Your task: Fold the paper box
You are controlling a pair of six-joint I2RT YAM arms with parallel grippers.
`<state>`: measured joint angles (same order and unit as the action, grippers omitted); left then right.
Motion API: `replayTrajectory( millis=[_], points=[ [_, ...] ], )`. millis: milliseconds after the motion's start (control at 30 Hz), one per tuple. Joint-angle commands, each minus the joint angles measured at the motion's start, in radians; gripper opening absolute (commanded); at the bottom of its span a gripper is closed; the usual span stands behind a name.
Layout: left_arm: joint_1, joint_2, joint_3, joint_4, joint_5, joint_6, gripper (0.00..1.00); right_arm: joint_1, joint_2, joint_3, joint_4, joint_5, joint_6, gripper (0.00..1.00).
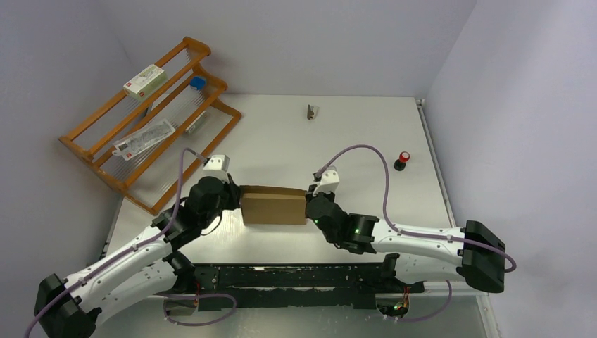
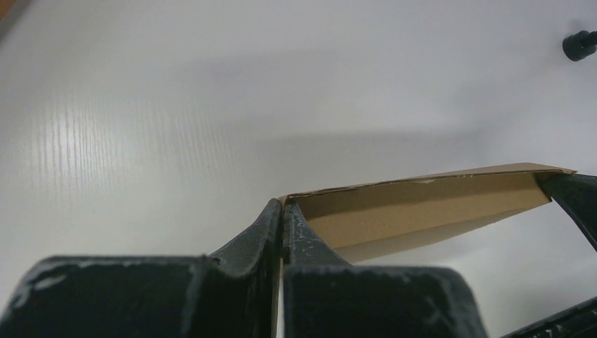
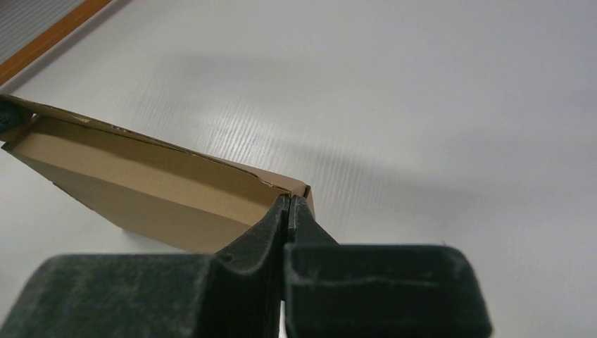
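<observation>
- left gripper (image 2: 283,208): fingers pinched together on the left end wall of the paper box (image 2: 422,205); a thin strip of card shows between them
- right gripper (image 3: 290,205): fingers likewise clamped together, on the right end corner of the paper box (image 3: 141,189)
- top view: left gripper (image 1: 236,200) and right gripper (image 1: 310,204) face each other, with the paper box (image 1: 273,206) spanning the gap between them
- box is plain brown card, shallow and rectangular, long axis left to right; wrist views look along its inner wall, top edge slightly ragged
- left wrist view: right gripper's dark finger (image 2: 574,197) sits at the far end of the box
- box is at mid-table (image 1: 281,134), just ahead of the arm bases; its shadow falls on the table behind it, can't tell whether it's lifted
- further out: wooden rack (image 1: 151,120) at the far left, holding a white carton with red print (image 1: 145,79) and a flat packet (image 1: 144,139)
- red-topped button (image 1: 403,160) to the right, well apart from the box
- small dark object (image 1: 312,111) near the far edge, too small to identify
</observation>
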<state>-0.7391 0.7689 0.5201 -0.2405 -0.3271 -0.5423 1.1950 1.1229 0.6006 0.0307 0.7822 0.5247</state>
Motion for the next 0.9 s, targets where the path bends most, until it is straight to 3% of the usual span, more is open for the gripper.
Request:
replayTrajectory(
  millis=[0,233,500,867],
  points=[
    [-0.07,0.023,-0.044,0.087,-0.013,0.011,0.05,0.014,-0.014,-0.053,0.091,-0.014,-0.027,0.0],
    [-0.102,-0.029,-0.067,0.037,-0.091,0.053,0.05,0.014,-0.059,-0.1,0.133,-0.056,-0.056,0.0],
    [-0.158,-0.044,-0.169,0.072,0.025,-0.068,0.05,0.013,-0.117,-0.175,0.168,-0.115,-0.03,0.0],
    [-0.284,-0.044,-0.169,0.086,-0.071,-0.135,0.05,0.014,-0.151,-0.203,0.251,-0.163,-0.066,0.05]
  ],
)
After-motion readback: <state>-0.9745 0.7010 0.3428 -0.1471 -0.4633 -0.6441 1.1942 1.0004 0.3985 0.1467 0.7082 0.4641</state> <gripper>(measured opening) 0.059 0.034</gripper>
